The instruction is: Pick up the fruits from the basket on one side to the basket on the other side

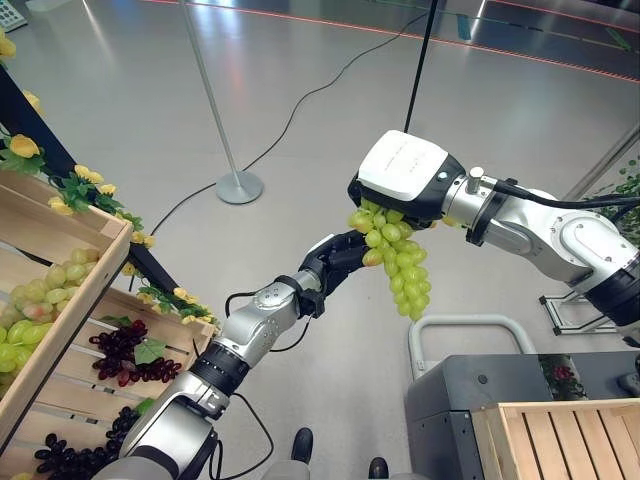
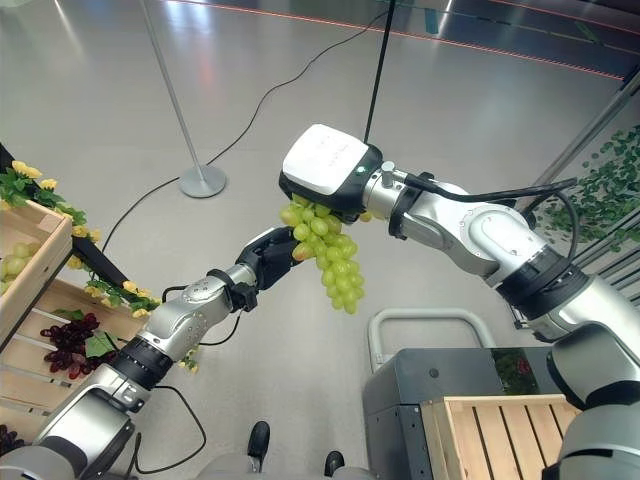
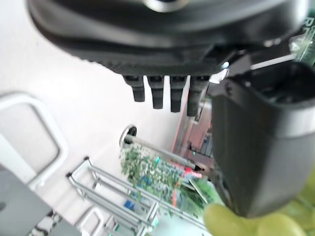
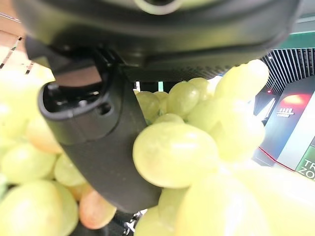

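Note:
A bunch of green grapes (image 1: pixel 400 265) hangs in mid-air over the floor. My right hand (image 1: pixel 405 175), white cover on its back, is shut on the top of the bunch; its wrist view has the thumb (image 4: pixel 98 142) curled among the grapes (image 4: pixel 177 152). My left hand (image 1: pixel 335 262) reaches up from the lower left to the bunch's left side. It is open: the fingers (image 3: pixel 162 93) hold nothing and the thumb (image 3: pixel 256 147) rests against a few grapes (image 3: pixel 246 223). An empty wooden crate (image 1: pixel 560 440) sits at lower right on a grey cart.
On the left, a slanted wooden crate (image 1: pixel 100 270) holds more green grapes (image 1: pixel 40 295), and a lower crate holds dark grapes (image 1: pixel 130 355). Yellow flowers and leaves (image 1: pixel 90 185) trim them. A metal stand's round base (image 1: pixel 238 187) stands on the floor beyond.

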`<state>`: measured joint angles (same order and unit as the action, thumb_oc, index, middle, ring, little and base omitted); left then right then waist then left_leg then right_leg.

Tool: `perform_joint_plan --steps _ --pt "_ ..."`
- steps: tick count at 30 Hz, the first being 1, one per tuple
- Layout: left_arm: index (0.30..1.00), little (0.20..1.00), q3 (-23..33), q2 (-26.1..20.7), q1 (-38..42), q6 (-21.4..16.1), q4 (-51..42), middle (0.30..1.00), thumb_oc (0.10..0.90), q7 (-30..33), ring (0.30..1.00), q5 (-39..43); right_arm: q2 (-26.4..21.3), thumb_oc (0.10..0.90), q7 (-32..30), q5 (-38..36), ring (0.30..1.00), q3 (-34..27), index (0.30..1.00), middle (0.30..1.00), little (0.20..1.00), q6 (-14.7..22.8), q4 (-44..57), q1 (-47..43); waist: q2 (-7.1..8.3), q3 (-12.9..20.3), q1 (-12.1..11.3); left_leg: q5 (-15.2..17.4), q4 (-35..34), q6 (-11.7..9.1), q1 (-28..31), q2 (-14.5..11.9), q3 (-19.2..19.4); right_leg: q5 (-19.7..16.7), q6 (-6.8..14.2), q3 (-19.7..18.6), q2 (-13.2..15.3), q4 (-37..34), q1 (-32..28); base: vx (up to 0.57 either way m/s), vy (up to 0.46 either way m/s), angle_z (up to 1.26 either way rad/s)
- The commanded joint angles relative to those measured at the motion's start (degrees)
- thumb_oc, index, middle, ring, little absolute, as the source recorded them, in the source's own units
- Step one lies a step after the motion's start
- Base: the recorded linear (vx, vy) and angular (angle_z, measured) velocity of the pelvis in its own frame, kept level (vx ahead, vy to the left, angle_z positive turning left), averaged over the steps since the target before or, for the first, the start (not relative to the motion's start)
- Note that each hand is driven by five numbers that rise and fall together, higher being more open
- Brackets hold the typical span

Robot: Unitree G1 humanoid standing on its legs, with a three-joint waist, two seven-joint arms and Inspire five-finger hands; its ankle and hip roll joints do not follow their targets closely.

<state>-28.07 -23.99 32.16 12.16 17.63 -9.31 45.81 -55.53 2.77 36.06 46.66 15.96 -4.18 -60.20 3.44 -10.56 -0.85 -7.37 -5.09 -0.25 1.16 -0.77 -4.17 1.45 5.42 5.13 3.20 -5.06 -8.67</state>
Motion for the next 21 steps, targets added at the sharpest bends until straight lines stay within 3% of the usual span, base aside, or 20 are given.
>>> perform_joint_plan --steps 1,21 --pt "0.900 0.900 1.2 2.0 7.6 -10.3 -0.5 0.900 0.800 -6.8 0.900 5.9 1.1 0.400 -3.1 -1.1 0.300 2.4 0.300 0.300 0.300 -2.1 -1.7 -6.5 1.86 8.8 -0.3 6.6 0.1 -2.5 5.4 -2.5 4.0 -3.7 1.3 1.5 2.8 0.1 1.5 0.00 0.000 0.00" --pt "0.900 0.900 3.7 -4.0 2.7 -11.8 4.5 0.900 0.800 -14.2 0.900 5.6 -5.3 0.400 -4.5 -0.3 0.300 2.7 0.300 0.300 0.300 -1.9 -6.9 -3.7 1.75 8.7 -0.7 6.8 0.1 -2.4 6.0 -2.3 4.3 -3.7 1.3 2.2 3.2 0.1 0.9 0.00 0.000 0.00"
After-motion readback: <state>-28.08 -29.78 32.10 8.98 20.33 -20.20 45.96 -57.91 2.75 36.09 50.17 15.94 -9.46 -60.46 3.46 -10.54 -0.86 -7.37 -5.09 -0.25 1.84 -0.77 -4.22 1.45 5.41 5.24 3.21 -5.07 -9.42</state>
